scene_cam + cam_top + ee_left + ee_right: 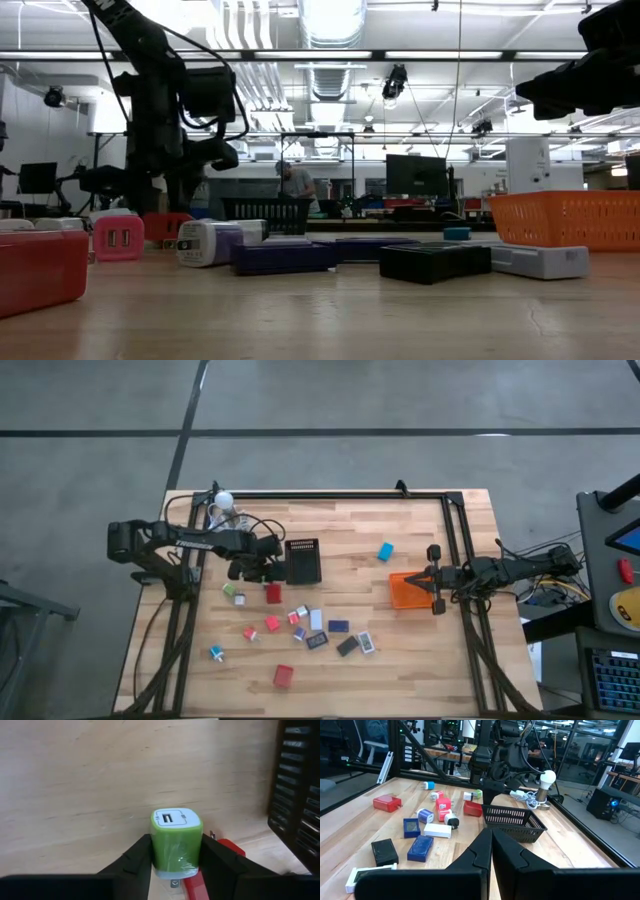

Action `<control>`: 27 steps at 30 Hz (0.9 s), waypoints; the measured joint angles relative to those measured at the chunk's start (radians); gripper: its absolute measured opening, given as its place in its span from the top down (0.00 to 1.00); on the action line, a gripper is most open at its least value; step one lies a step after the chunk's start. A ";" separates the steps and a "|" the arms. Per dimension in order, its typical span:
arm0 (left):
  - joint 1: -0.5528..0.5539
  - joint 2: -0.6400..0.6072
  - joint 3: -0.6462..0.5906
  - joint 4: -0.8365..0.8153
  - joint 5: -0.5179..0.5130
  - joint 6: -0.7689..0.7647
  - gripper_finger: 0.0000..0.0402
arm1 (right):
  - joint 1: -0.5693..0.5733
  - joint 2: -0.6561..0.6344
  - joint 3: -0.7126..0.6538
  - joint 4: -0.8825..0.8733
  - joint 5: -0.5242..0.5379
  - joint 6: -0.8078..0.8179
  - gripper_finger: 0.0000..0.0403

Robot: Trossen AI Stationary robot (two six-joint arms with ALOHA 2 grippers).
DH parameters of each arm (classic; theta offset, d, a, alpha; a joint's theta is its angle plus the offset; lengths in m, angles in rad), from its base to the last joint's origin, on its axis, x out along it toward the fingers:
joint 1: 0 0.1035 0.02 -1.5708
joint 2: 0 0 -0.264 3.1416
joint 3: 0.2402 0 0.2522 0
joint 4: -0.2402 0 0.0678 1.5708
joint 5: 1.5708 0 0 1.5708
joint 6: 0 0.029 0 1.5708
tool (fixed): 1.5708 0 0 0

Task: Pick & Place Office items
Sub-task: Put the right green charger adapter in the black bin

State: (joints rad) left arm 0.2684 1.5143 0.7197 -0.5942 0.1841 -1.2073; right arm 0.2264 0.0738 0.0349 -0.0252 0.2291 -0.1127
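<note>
The black mesh tray (303,560) sat left of the table's centre and the orange tray (409,590) right of it. Nothing showed inside either one in the high view; the right wrist view looked into the mesh tray (512,822) and showed only its bare mesh.

The left gripper (175,865) hung just beside the mesh tray's left edge, its two dark fingers (132,862) pinching a green USB charger block (176,842) by its sides. The block's white face showed a USB slot, and one metal prong stuck out of its other end. A red block (227,847) lay on the wood under and beyond it. No brand or lettering could be read on any piece.

The right gripper (491,842) rested at the orange tray's right side, its jaws pressed together and holding nothing.

The other office items lay scattered on the wood in front of and between the trays: a red block (273,593), a white flat piece (316,620), a dark blue flat piece (338,627), a black flat piece (347,646), a larger red block (283,676) nearest the front, and a light blue block (385,551) apart, behind the orange tray. A white round bulb (224,500) with cords stood at the table's back left.
</note>
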 joint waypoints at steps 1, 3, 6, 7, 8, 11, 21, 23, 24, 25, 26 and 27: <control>0.000 0.000 0.000 0.000 0.000 0.003 0.65 | 0.000 0.000 0.000 0.000 0.000 0.000 0.98; 0.000 0.000 0.003 -0.001 -0.003 0.008 0.65 | 0.000 0.000 0.000 0.000 0.000 0.000 0.98; 0.005 -0.002 0.021 -0.004 -0.014 0.028 0.65 | 0.000 0.000 0.000 0.000 0.000 0.000 0.98; 0.007 -0.004 0.029 -0.008 -0.023 0.035 0.65 | 0.000 0.000 0.000 0.000 0.000 0.000 0.98; 0.008 -0.009 0.039 -0.017 -0.031 0.044 0.65 | 0.000 0.000 0.000 0.000 0.000 0.000 0.98; 0.010 -0.028 0.073 -0.046 -0.062 0.061 0.65 | 0.000 0.000 0.000 0.000 0.000 0.000 0.98; 0.009 -0.127 0.206 -0.047 -0.175 0.211 0.65 | 0.000 0.000 0.000 0.000 0.000 0.000 0.98; 0.008 -0.129 0.234 -0.016 -0.180 0.305 0.65 | 0.000 0.000 0.000 0.000 0.000 0.000 0.98; 0.008 -0.127 0.246 -0.004 -0.179 0.357 0.65 | 0.000 0.000 0.000 0.000 0.000 0.000 0.98; 0.008 -0.120 0.258 0.004 -0.177 0.399 0.65 | 0.000 0.000 0.000 0.000 0.000 0.000 0.98; 0.008 -0.111 0.269 0.012 -0.177 0.434 0.65 | 0.000 0.000 0.000 0.000 0.000 0.000 0.98; 0.008 -0.101 0.279 0.021 -0.175 0.468 0.65 | 0.000 0.000 0.000 0.000 0.000 0.000 0.98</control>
State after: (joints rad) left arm 0.2764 1.4130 0.9985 -0.5727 0.0093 -0.7390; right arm 0.2268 0.0738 0.0349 -0.0251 0.2288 -0.1127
